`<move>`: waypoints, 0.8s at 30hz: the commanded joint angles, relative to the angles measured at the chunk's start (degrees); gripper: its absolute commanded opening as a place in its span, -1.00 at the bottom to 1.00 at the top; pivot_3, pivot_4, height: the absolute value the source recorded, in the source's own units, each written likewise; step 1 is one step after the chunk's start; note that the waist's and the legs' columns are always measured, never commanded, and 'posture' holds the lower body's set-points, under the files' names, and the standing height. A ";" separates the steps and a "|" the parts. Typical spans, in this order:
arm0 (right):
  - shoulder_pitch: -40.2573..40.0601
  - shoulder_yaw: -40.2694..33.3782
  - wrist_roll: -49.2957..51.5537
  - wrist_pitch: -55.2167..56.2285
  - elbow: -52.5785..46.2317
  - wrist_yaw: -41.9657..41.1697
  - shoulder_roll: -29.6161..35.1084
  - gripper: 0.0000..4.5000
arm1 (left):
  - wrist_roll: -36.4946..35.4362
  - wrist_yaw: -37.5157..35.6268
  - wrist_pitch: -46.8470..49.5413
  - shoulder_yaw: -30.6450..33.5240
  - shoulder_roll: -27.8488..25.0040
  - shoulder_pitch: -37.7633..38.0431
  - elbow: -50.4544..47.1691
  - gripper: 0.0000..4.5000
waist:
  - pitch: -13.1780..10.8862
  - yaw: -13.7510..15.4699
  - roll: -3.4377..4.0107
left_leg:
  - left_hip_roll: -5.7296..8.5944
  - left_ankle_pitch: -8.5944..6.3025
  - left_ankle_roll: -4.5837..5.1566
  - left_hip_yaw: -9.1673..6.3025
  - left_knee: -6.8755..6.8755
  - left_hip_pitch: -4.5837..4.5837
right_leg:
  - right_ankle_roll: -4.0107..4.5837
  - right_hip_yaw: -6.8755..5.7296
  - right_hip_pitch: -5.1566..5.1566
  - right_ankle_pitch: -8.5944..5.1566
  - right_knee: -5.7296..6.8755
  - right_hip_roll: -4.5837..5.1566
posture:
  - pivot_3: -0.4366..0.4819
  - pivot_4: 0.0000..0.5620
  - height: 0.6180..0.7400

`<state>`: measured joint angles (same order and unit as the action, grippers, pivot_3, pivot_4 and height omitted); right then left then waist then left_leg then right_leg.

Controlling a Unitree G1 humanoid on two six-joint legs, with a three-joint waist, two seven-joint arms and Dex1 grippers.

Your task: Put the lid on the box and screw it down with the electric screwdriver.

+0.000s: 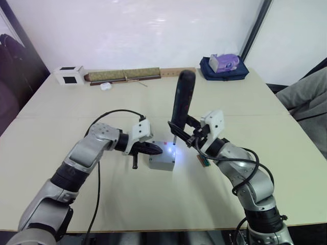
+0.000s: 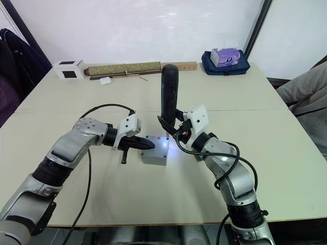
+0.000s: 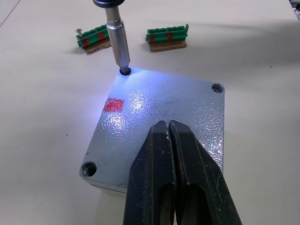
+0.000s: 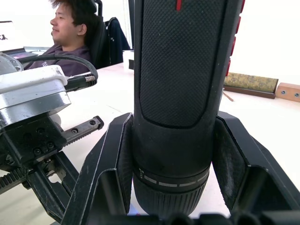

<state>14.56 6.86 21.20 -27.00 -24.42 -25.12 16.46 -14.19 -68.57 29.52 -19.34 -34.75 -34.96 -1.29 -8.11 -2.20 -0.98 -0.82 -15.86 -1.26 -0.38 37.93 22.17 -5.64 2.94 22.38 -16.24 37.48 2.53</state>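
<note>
The grey lid [image 3: 159,122], with a small red mark [image 3: 114,104], lies on the box [image 1: 162,163] at the table's middle. My left gripper [image 1: 156,149] is shut, its fingertips [image 3: 168,129] pressing flat on the lid's top. My right gripper [image 1: 185,133] is shut on the black electric screwdriver [image 1: 182,99], held upright. Its metal bit [image 3: 118,40] stands in the lid's far corner screw hole, and its white light shines on the lid. One of the other screw holes in the left wrist view has a screw in it.
Two green circuit-board strips [image 3: 166,37] lie just to the right of the box. A white cube [image 1: 69,75], a long roll [image 1: 122,75] and a blue bag with a tissue pack [image 1: 224,66] sit along the far edge. A person sits at the right [image 1: 306,97].
</note>
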 commanded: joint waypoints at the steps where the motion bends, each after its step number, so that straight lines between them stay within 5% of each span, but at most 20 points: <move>1: -2.79 3.44 -1.03 -3.78 5.02 -1.14 0.46 -0.22 | 0.89 0.03 0.61 -0.92 0.00 0.69 -0.34 -1.00 | 0.00 0.00 0.00 | 0.00 0.00 0.00 0.00 0.00 0.00 | 0.00 0.00 0.00 0.00 0.00 0.00 | -0.05 -0.47 1.00; 24: 0.88 2.11 -1.27 -3.74 3.07 -2.46 2.06 -0.22 | 0.82 0.35 0.59 -0.88 0.25 1.22 -0.38 -1.00 | -0.01 0.05 0.02 | -0.06 0.00 0.00 0.00 -0.09 0.01 | 0.13 0.00 0.00 -0.07 -0.17 0.02 | -0.05 -0.47 1.00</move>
<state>16.72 7.01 20.90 -27.65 -23.66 -26.43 17.08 -14.23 -68.45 29.47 -19.26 -34.60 -34.66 -1.43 -8.12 -2.15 -0.96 -0.88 -15.87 -1.26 -0.38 37.83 22.18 -5.51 2.93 22.37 -16.31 37.30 2.56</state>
